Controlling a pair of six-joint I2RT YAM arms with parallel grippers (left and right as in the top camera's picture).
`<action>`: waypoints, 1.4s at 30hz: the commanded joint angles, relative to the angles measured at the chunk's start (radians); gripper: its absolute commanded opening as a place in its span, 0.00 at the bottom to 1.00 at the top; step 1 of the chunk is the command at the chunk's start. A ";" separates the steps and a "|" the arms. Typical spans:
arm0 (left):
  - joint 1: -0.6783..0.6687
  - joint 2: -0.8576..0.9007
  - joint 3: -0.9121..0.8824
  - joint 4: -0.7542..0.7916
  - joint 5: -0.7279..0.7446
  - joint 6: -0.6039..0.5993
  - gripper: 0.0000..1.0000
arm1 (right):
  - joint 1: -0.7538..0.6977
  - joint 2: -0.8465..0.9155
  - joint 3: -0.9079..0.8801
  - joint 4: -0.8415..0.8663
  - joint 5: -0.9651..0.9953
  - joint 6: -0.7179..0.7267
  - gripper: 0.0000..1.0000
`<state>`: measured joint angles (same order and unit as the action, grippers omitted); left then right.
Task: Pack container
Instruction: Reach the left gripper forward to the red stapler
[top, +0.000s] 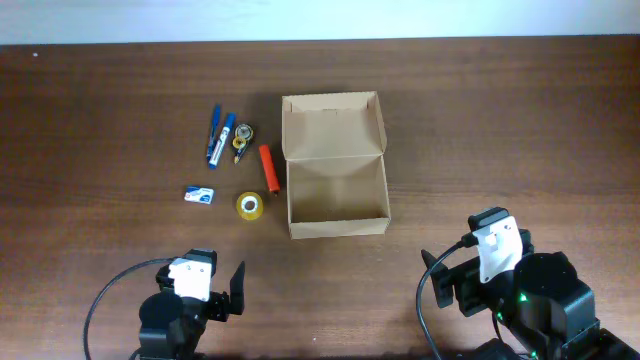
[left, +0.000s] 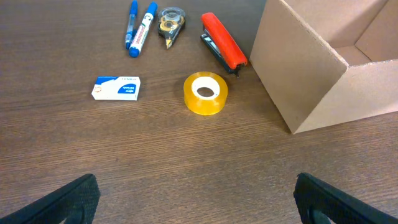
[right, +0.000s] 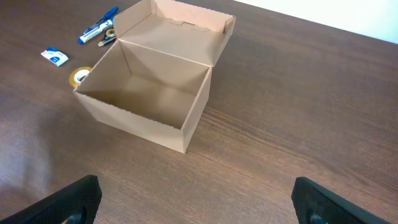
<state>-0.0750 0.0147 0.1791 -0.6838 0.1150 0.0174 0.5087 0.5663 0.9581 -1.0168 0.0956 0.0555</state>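
The container (top: 336, 190) is a plain brown cardboard box standing mid-table, empty, its flap lid (top: 333, 126) thrown open toward the back; it also shows as the container (right: 144, 93) and the container (left: 311, 62). To its left lie a yellow tape roll (top: 250, 205), a red stapler (top: 270, 168), two blue pens (top: 219, 135), a correction-tape dispenser (top: 243, 136) and a small white and blue box (top: 199, 195). My left gripper (top: 200, 282) is open at the front left, well short of the tape roll (left: 206, 93). My right gripper (top: 480, 258) is open at the front right of the box, holding nothing.
Bare dark wood table (top: 500, 120) stretches to the right of the box and along the front edge. A pale wall strip runs behind the table's far edge. Black cables loop beside both arm bases.
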 joint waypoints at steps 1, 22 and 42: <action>0.006 -0.010 -0.006 0.002 -0.008 -0.002 1.00 | 0.008 -0.008 0.000 0.004 0.005 0.003 0.99; 0.006 -0.009 -0.006 0.172 0.127 -0.087 1.00 | 0.008 -0.008 0.000 0.004 0.005 0.003 0.99; 0.006 0.879 0.499 0.209 0.018 0.013 1.00 | 0.008 -0.008 0.000 0.004 0.005 0.003 0.99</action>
<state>-0.0750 0.7631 0.6044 -0.4740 0.1497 -0.0387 0.5087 0.5655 0.9573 -1.0168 0.0959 0.0555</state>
